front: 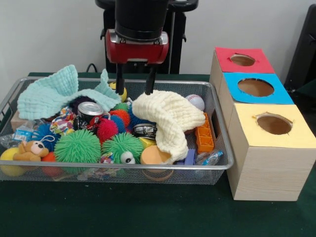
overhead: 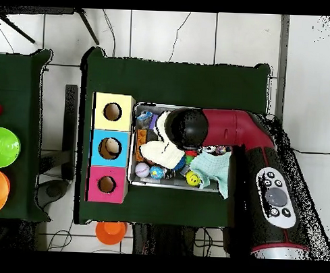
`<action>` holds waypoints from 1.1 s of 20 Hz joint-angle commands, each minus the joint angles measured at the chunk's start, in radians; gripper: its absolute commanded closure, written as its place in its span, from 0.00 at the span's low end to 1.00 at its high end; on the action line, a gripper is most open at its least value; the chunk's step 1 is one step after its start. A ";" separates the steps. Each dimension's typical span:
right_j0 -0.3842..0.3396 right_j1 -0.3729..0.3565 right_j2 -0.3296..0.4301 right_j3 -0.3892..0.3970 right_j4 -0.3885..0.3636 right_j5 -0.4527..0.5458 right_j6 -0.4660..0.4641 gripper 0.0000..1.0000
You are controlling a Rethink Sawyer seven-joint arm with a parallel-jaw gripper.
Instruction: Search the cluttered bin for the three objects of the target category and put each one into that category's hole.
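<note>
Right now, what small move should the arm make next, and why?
Probably lower the open, empty end effector toward the green spiky ball, which lies exposed near the bin's front. At present it hangs by the cream cloth, which is not a target.

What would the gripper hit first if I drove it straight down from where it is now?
Most likely the green spiky ball with the eye: the right-hand fingertip of the open gripper points down near it. The other finger points down near it too, in the bin's front half. Depth is uncertain.
</note>
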 commanded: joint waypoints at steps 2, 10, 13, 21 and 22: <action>-0.030 0.103 0.100 -0.075 -0.085 -0.084 -0.160 0.00; -0.048 0.144 0.125 -0.112 -0.112 -0.162 -0.135 0.00; -0.052 0.143 0.131 -0.106 -0.118 -0.184 -0.126 0.00; -0.050 0.196 0.117 -0.150 -0.157 -0.168 -0.140 0.00; -0.050 0.203 0.116 -0.153 -0.163 -0.159 -0.149 0.00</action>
